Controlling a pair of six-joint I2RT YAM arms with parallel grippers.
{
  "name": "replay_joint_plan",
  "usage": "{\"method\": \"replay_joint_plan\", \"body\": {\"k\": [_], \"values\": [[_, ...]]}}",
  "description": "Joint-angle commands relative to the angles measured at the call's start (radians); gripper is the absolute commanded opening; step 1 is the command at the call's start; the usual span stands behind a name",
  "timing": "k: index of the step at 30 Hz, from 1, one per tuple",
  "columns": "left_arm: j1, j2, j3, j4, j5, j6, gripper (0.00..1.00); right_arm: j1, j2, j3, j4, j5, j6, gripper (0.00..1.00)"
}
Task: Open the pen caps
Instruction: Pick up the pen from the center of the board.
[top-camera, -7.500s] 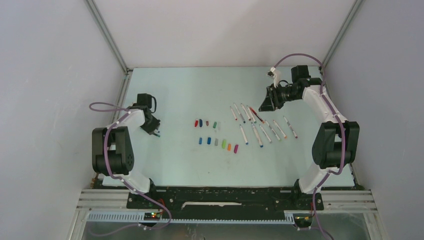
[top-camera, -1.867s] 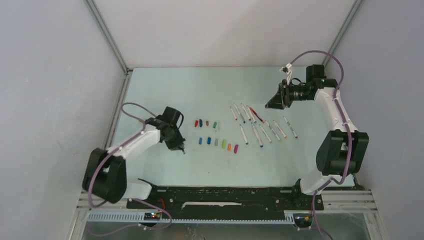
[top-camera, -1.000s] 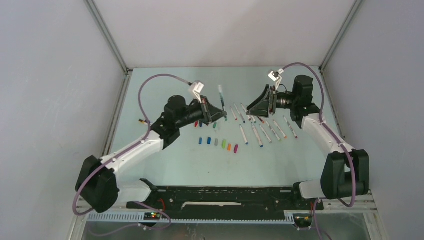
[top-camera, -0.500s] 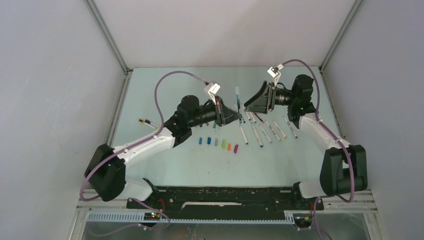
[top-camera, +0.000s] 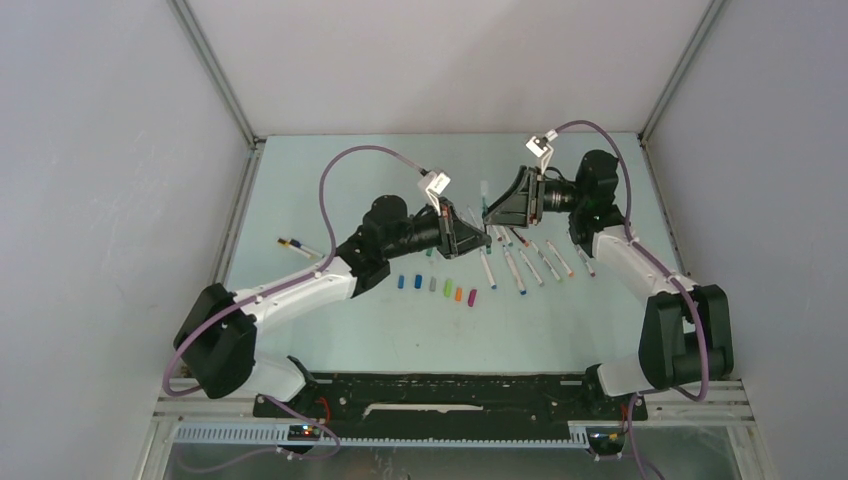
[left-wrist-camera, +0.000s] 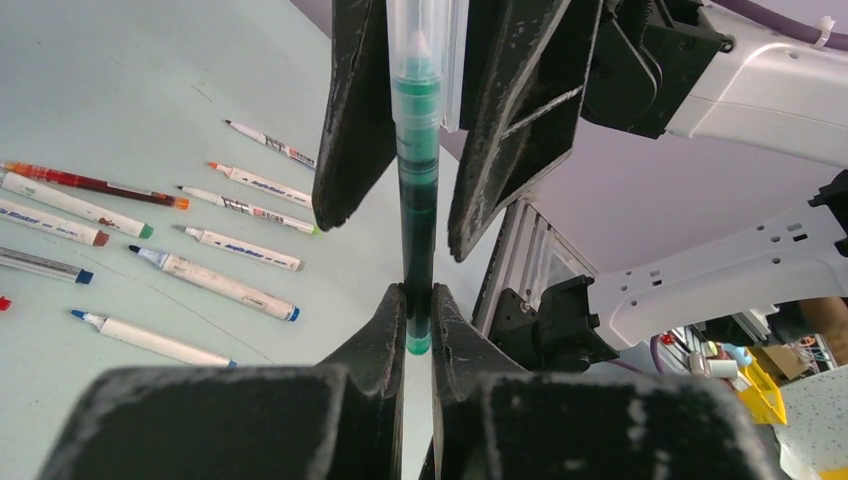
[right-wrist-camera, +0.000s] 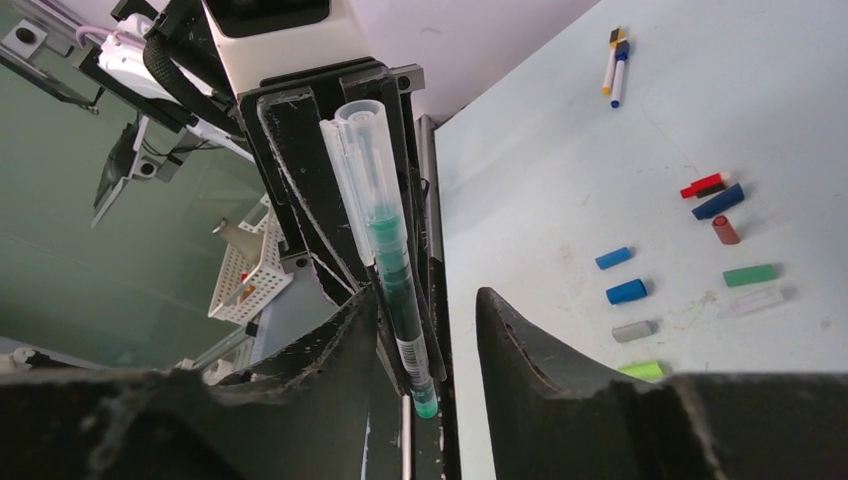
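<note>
My left gripper (left-wrist-camera: 418, 300) is clamped on a green pen (left-wrist-camera: 417, 200) near its lower end and holds it off the table (top-camera: 330, 180), in the air between the two arms. My right gripper (right-wrist-camera: 428, 300) has its fingers apart, one on each side of the pen beyond the left grip. There is a clear gap on one side, and I cannot tell whether the other finger touches. The pen's clear cap (right-wrist-camera: 358, 150) is on. Loose caps (top-camera: 435, 285) lie in two rows mid-table, with uncapped pens (top-camera: 520, 262) just to their right. Two stray pens (top-camera: 293, 243) lie close together at the left.
</note>
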Motion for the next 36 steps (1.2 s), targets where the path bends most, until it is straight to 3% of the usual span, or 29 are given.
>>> {"method": "replay_joint_plan", "body": {"k": [1, 4, 5, 6, 9, 12, 15, 18, 19, 21, 25, 28, 31, 36], "values": [[-0.009, -0.005, 0.068, 0.05, -0.018, 0.009, 0.0, 0.021, 0.012, 0.004, 0.052, -0.007, 0.027, 0.41], [-0.011, -0.006, 0.067, 0.051, -0.028, 0.011, 0.0, 0.032, 0.021, 0.005, 0.085, -0.015, 0.055, 0.27], [-0.013, -0.009, 0.067, 0.051, -0.029, 0.012, 0.0, 0.034, 0.028, 0.005, 0.108, -0.021, 0.074, 0.18], [-0.016, -0.011, 0.068, 0.053, -0.032, 0.015, 0.01, 0.035, 0.03, 0.005, 0.132, -0.028, 0.092, 0.02], [-0.021, -0.029, 0.065, 0.035, -0.057, 0.025, 0.11, 0.031, 0.029, 0.005, 0.152, -0.035, 0.11, 0.0], [-0.019, -0.085, 0.044, -0.001, -0.114, 0.057, 0.41, 0.023, 0.02, 0.005, 0.153, -0.053, 0.098, 0.0], [-0.017, -0.177, 0.012, -0.033, -0.18, 0.125, 0.61, 0.011, 0.018, 0.005, 0.143, -0.091, 0.071, 0.0], [-0.011, -0.279, -0.017, -0.075, -0.307, 0.167, 0.93, 0.01, 0.032, 0.031, 0.04, -0.147, -0.013, 0.0], [-0.007, -0.307, -0.036, -0.082, -0.365, 0.162, 0.99, 0.014, 0.038, 0.041, 0.02, -0.166, -0.033, 0.0], [0.017, -0.345, -0.051, -0.07, -0.389, 0.13, 1.0, 0.026, 0.045, 0.041, 0.027, -0.205, -0.045, 0.0], [0.121, -0.306, -0.038, 0.035, -0.176, -0.045, 1.0, 0.054, 0.046, 0.041, 0.034, -0.242, -0.064, 0.0], [0.13, -0.257, -0.034, 0.142, -0.085, -0.121, 0.97, 0.063, 0.049, 0.042, 0.04, -0.243, -0.062, 0.0], [0.116, -0.236, -0.055, 0.222, -0.093, -0.139, 0.97, 0.063, 0.055, 0.042, 0.041, -0.236, -0.056, 0.0], [0.074, -0.217, -0.057, 0.177, -0.178, -0.11, 0.97, 0.062, 0.061, 0.041, 0.038, -0.225, -0.054, 0.0]]}}
